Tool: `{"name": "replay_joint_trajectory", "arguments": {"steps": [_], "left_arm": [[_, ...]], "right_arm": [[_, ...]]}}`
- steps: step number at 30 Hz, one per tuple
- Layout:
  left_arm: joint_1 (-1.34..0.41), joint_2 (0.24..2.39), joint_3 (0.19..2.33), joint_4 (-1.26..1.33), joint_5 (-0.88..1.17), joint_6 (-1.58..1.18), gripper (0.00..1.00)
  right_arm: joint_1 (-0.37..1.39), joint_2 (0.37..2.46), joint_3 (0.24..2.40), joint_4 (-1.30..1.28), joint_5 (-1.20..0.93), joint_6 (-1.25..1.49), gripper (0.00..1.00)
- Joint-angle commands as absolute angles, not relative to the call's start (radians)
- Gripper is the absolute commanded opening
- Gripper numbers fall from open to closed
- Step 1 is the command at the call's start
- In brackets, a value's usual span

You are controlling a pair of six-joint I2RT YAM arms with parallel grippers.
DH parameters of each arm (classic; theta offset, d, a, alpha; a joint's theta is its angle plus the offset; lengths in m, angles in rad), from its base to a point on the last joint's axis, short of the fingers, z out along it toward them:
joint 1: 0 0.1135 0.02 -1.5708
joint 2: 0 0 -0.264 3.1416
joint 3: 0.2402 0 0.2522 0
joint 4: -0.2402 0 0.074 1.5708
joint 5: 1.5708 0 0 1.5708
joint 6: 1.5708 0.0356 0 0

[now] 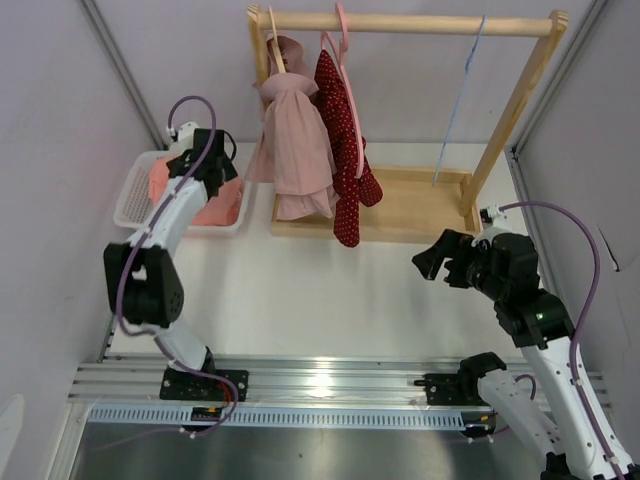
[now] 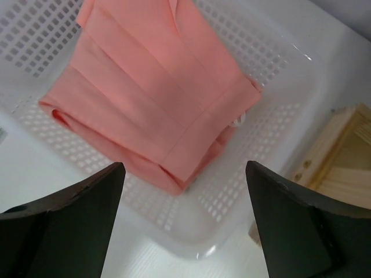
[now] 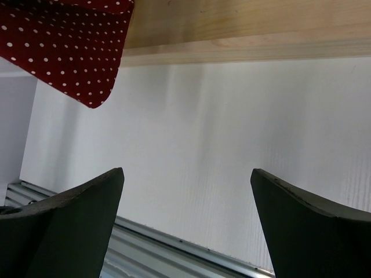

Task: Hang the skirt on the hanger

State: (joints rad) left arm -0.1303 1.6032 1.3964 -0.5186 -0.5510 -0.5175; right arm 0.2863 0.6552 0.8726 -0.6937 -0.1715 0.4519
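High rear view, left wrist close over basket (image 2: 272, 63), right wrist toward rack (image 3: 261, 23)

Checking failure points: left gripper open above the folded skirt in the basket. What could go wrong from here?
The skirt lies folded in layers, so the open left gripper may pinch only the top one or drag the basket along. The thin hanger hangs from the rack rail and could swing away when touched.
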Motion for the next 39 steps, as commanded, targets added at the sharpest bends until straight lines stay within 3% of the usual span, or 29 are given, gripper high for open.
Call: {"name": "replay_joint_trajectory", "arguments": {"steps": [1, 9, 25, 31, 33, 39], "left_arm": [[-0.086, 1.788, 1.573, -0.535, -0.508, -0.506, 0.91], [-0.032, 2.069, 1.790, -0.684, -0.377, -0.529, 0.93], [-0.032, 2.140, 1.692, -0.686, -0.305, -0.634, 0.87], [-0.031, 2.148, 1.671, -0.676, -0.295, -0.638, 0.70], [-0.031, 2.149, 1.658, -0.672, -0.291, -0.635, 0.59], [-0.029, 2.135, 1.655, -0.661, -0.285, -0.624, 0.11]], "right_arm": [[0.288, 0.617, 0.945, -0.739, -0.209, 0.440, 0.99], [0.288, 0.551, 0.959, -0.784, -0.196, 0.437, 0.99], [0.288, 0.525, 0.936, -0.767, -0.210, 0.457, 0.99], [0.288, 0.520, 0.933, -0.759, -0.216, 0.460, 1.00], [0.288, 0.519, 0.931, -0.758, -0.219, 0.463, 0.99], [0.287, 0.520, 0.930, -0.755, -0.222, 0.463, 0.99]]}}
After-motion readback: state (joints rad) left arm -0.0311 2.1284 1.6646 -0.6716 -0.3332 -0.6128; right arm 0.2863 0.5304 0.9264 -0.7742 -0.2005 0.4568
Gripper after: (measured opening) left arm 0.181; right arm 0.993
